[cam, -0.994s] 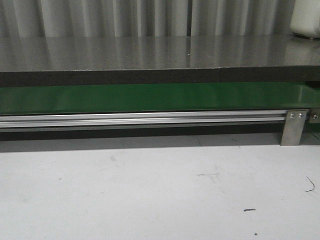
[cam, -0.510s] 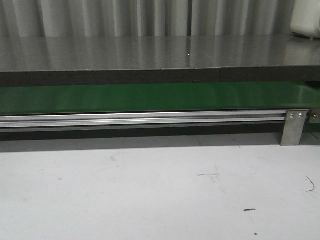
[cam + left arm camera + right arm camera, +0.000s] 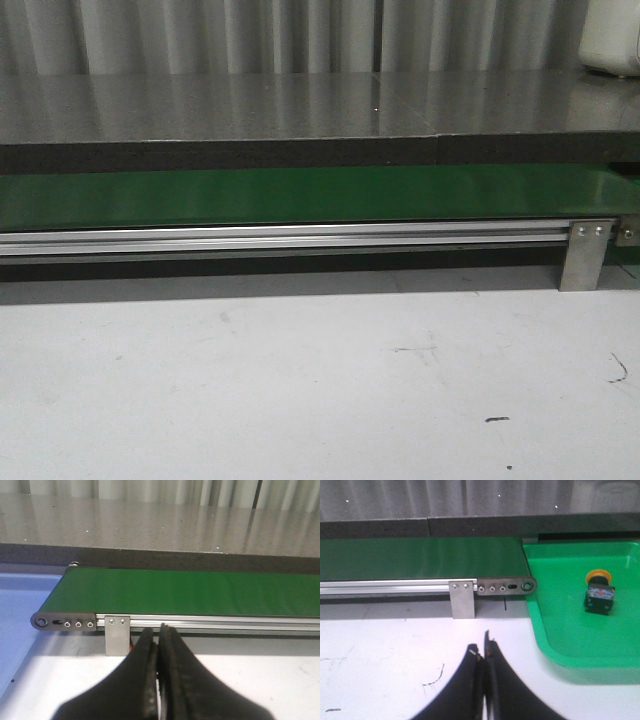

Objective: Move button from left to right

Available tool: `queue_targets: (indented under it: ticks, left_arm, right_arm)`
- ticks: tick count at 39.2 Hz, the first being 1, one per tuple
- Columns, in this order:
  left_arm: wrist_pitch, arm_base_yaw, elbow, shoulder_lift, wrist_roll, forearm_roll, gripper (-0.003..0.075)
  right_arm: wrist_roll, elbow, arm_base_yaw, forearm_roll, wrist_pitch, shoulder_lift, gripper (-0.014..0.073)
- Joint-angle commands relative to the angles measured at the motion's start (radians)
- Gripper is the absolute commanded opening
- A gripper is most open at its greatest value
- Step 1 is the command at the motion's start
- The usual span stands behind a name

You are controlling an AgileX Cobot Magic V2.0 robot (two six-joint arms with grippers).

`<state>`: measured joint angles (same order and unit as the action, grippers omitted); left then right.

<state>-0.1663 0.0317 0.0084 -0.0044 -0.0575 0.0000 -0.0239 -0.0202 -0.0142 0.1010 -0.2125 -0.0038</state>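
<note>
- Button (image 3: 598, 591) with orange-yellow cap and black blocky body lies inside a green tray (image 3: 555, 645), which is at the right end of the green belt (image 3: 300, 195); this is seen only in the right wrist view.
- It rests on the tray floor, apart from the tray walls, and nothing touches it.
- Right gripper (image 3: 484, 652) hangs over the white table (image 3: 300, 380), on the near side of the belt and to the left of the tray, well apart from the button. Its two black fingers are pressed together and hold nothing.
- Left gripper (image 3: 158, 632) is over the table near the left end of the belt, just on the near side of the aluminium rail (image 3: 225, 624). Its fingers are also together, with nothing between them.
- Belt surface carries no object in the front view, and neither arm appears there.
- A metal bracket (image 3: 586, 253) supports the rail at the right, and a grey shelf (image 3: 300, 105) runs along the far side of the belt.
- A light blue surface (image 3: 25, 605) lies beside the left end of the belt.
</note>
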Motion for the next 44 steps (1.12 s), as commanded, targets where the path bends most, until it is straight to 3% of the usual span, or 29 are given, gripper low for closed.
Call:
queue_targets:
  ticks: [1,44]
  left_arm:
    - [0.091,0.008,0.029,-0.018,-0.010,0.000,-0.0021]
    - [0.091,0.008,0.029,-0.018,-0.010,0.000,-0.0021]
  right_arm:
    - [-0.005,0.003,0.015,0.004,0.059,-0.022,-0.0067]
    - [-0.005,0.002,0.016,0.004,0.037,-0.024,-0.0067]
